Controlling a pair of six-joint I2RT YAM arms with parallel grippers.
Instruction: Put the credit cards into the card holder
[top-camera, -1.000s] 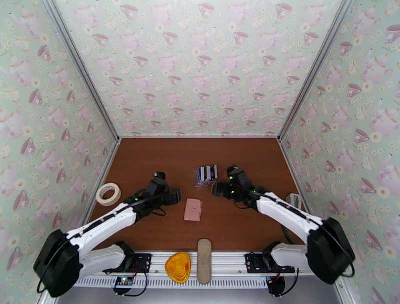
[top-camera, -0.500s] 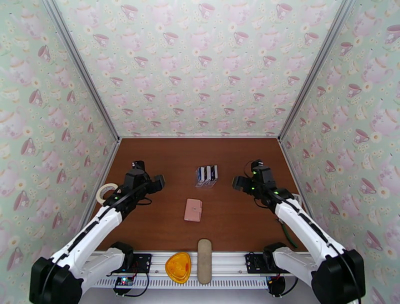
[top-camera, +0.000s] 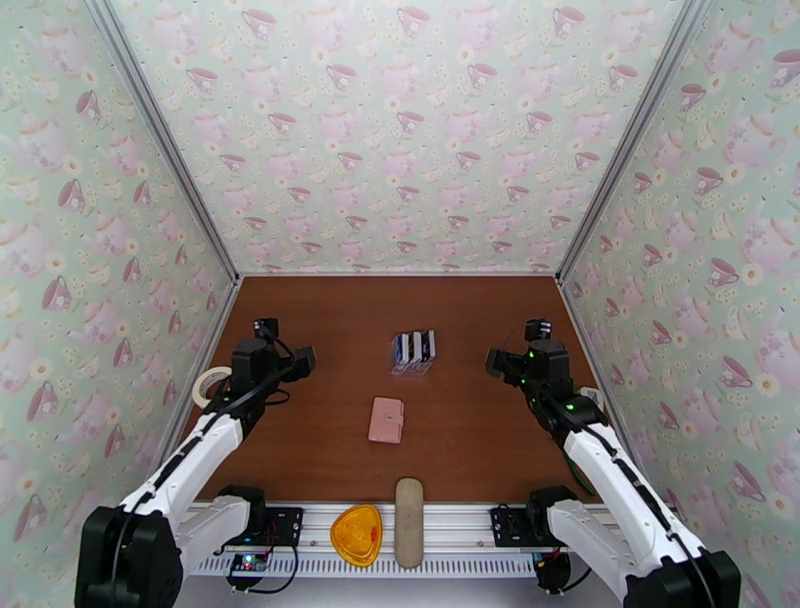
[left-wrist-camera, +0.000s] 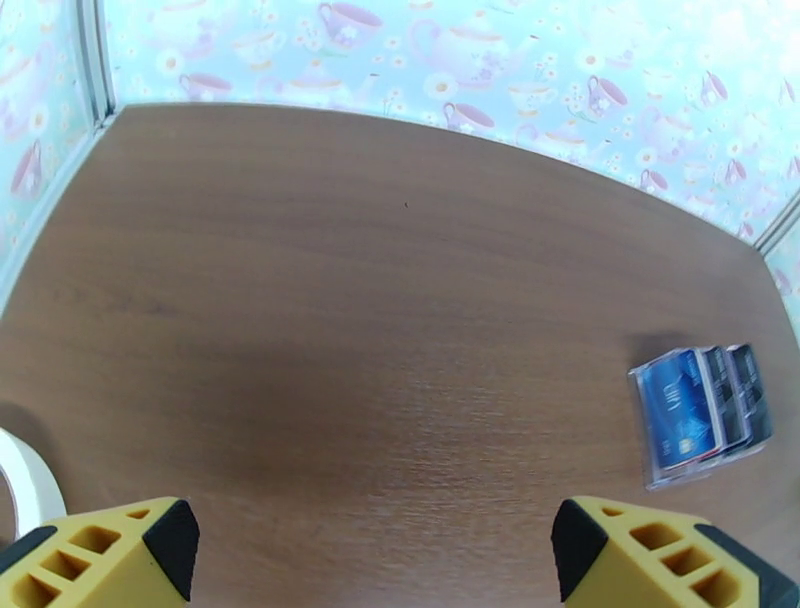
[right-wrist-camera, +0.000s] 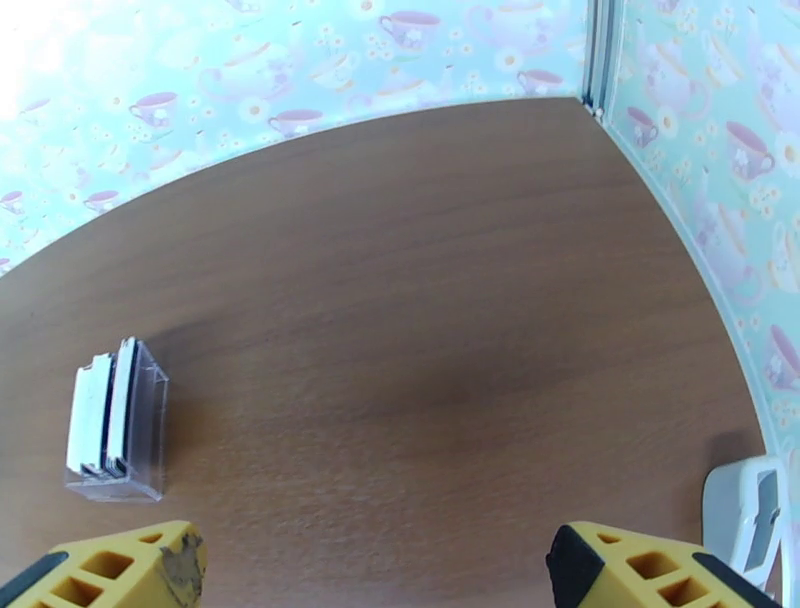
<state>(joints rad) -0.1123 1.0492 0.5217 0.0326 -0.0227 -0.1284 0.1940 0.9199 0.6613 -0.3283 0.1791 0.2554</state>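
The credit cards (top-camera: 414, 347) stand upright as dark and light stripes in a clear plastic rack at mid-table. They also show in the left wrist view as credit cards (left-wrist-camera: 700, 410) with a blue one in front, and edge-on in the right wrist view as credit cards (right-wrist-camera: 103, 413). The pale pink card holder (top-camera: 386, 420) lies shut nearer the arms. My left gripper (top-camera: 301, 362) hovers open well left of the cards, its yellow fingertips (left-wrist-camera: 110, 555) wide apart. My right gripper (top-camera: 496, 362) hovers open to their right, with fingertips (right-wrist-camera: 650, 570) spread and nothing between them.
A roll of white tape (top-camera: 213, 386) lies by the left wall, behind my left arm. A white object (top-camera: 590, 400) sits by the right wall. A beige oval case (top-camera: 408, 522) and an orange piece (top-camera: 357, 534) rest on the front rail.
Both arms have drawn away from the middle: the left gripper went left and back, the right gripper went right. The cards and the card holder have not moved.
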